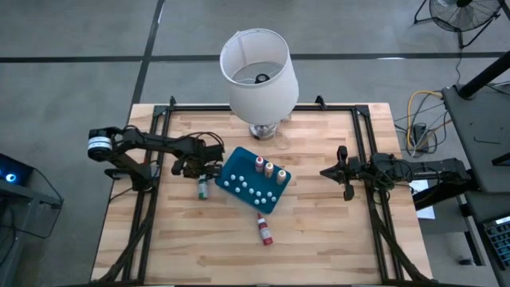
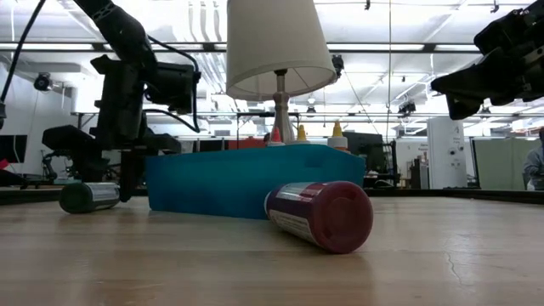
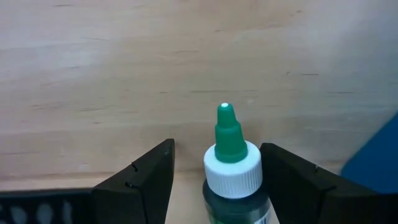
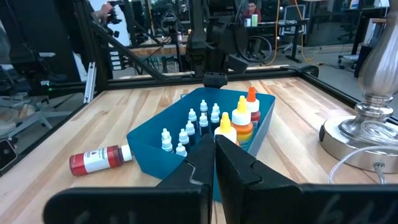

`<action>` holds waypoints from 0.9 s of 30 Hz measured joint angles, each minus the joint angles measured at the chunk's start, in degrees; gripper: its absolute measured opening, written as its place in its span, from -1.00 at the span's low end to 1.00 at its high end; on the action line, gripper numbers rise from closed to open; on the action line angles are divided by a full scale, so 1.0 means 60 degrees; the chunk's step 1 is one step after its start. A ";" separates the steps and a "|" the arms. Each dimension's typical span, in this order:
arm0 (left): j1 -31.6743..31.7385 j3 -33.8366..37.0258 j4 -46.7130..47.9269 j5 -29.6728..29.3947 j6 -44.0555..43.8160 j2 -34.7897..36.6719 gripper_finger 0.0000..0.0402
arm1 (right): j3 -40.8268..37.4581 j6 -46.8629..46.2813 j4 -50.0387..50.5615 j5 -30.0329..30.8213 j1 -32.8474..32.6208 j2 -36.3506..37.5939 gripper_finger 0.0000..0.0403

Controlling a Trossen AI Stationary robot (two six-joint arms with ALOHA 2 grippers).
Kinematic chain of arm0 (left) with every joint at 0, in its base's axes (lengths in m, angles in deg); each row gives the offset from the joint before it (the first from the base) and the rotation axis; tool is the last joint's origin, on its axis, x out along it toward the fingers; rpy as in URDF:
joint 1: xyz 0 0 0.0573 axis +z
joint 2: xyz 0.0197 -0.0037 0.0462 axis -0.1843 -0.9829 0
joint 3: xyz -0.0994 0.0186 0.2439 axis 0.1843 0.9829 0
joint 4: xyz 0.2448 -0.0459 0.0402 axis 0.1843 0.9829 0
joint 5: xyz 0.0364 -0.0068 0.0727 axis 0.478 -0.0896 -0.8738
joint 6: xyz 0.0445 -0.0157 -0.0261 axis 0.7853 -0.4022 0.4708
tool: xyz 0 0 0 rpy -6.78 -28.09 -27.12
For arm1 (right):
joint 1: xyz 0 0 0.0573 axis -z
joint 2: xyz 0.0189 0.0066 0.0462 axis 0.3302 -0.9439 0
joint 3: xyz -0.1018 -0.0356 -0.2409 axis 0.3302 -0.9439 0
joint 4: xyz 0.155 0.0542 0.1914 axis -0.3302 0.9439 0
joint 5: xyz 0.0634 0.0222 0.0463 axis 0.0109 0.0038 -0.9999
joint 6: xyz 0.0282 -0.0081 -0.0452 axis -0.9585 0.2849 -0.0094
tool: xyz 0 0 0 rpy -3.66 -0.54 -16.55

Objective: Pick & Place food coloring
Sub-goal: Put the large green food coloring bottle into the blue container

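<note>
The left gripper (image 3: 214,180) has its jaws about half open w/ the green bottle (image 3: 231,168) lying between them; in the left wrist view there is bare wood between the white cap and the left finger only, so nothing is gripped yet. The bottle lies on its side on the bench (image 1: 319,239), just beside the near-left edge of the teal tray (image 1: 239,163), w/ the left gripper (image 1: 199,169) over it in the high view.

Risks, as a judgement: the bottle is round and lying flat, so if one finger touches first it will likely roll or skid out of the gap. The cap looks closer to one finger than the other, which makes that uneven contact plausible. A close near the cap rather than the body could squirt the bottle out, since it narrows toward the tip. The tray sits very near; a finger or the wrist could nudge it and upset the upright bottles (image 4: 239,121) and the small white-capped ones beside them.

The red bottle (image 1: 264,229) lies on the bench in front of the tray, well apart from both arms. The lamp (image 1: 259,76) stands behind the tray, a tall obstacle for any high swing. The right gripper (image 1: 344,171) waits off to the tray's right, jaws pressed together on nothing.
</note>
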 joint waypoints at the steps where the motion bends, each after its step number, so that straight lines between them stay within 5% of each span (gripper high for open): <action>1: 0.0009 0.0017 -0.0003 0.0004 0.0000 0.0045 0.01 | 0.0000 0.0000 -0.0001 0.0000 0.0001 0.0000 -0.96; 17: 0.0124 0.0060 0.0011 0.0038 -0.0012 0.0235 -0.51 | 0.0000 0.0000 0.0000 0.0002 0.0004 -0.0004 -0.96; 27: 0.0124 0.0060 0.0069 0.0511 -0.0259 0.0235 -0.40 | 0.0000 0.0000 0.0000 0.0000 0.0004 -0.0004 -0.96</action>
